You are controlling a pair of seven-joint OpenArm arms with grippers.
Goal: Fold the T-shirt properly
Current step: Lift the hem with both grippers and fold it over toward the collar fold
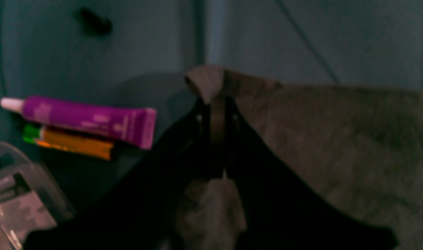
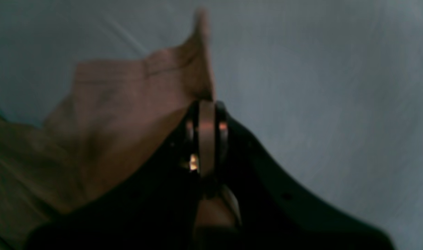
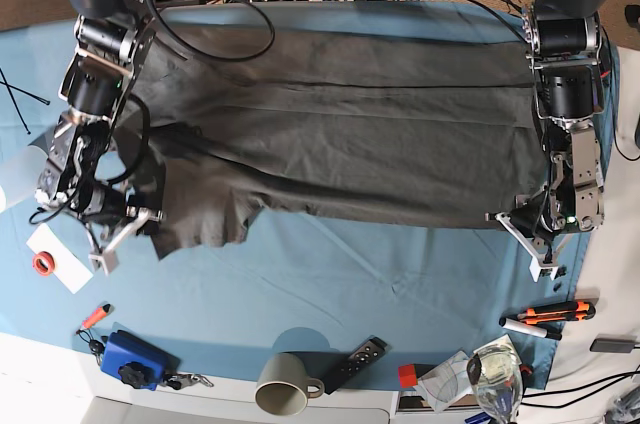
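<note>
The dark charcoal-grey T-shirt (image 3: 340,144) lies spread wide across the blue table cloth (image 3: 330,284), wrinkled, with a ragged fold at its lower left. My left gripper (image 3: 525,229) is at the shirt's lower right corner. In the left wrist view the left gripper (image 1: 215,100) is shut on a pinch of the shirt's edge (image 1: 336,139). My right gripper (image 3: 140,224) is at the shirt's lower left corner. In the right wrist view the right gripper (image 2: 207,104) is shut on a raised fold of the shirt (image 2: 110,114).
Near the front edge are a mug (image 3: 283,392), a remote (image 3: 354,362), a blue object (image 3: 130,356) and pens (image 3: 555,312). A tape roll (image 3: 42,263) lies at the left. A purple tube (image 1: 86,119) and an orange marker (image 1: 72,144) lie close to the left gripper.
</note>
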